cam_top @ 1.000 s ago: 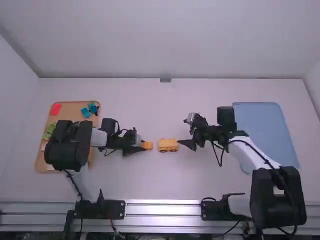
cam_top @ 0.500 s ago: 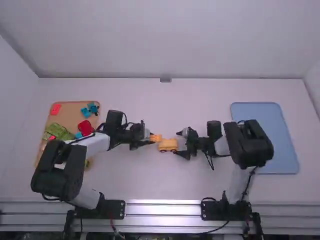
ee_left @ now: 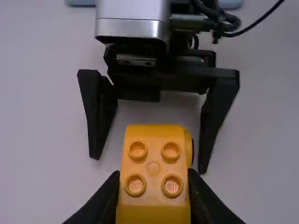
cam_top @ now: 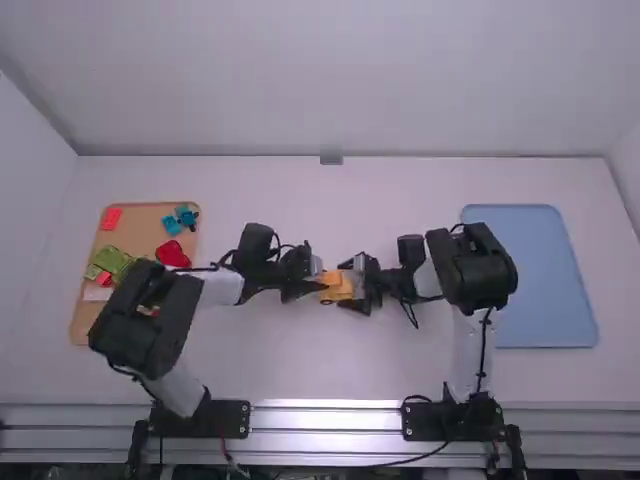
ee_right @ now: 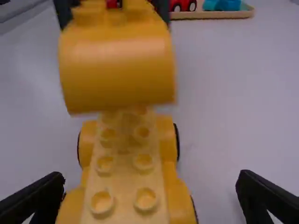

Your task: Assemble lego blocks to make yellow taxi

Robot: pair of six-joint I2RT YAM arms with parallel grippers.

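L gripper [cam_top: 323, 283] mid-frame, fingers pinching yellow block [ee_left: 154, 154] over yellow car base [ee_right: 124, 179]; R gripper [cam_top: 350, 286] fingers spread w/ base btwn

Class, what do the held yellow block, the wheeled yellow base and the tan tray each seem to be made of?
Yellow block: moulded plastic, smooth, slightly glossy; crisp round studs, soft highlights.
Wheeled yellow base: likely the same plastic, satin; matching studs, even colour.
Tan tray: probably wood, matte, from its warm brown tone; painted board is possible.
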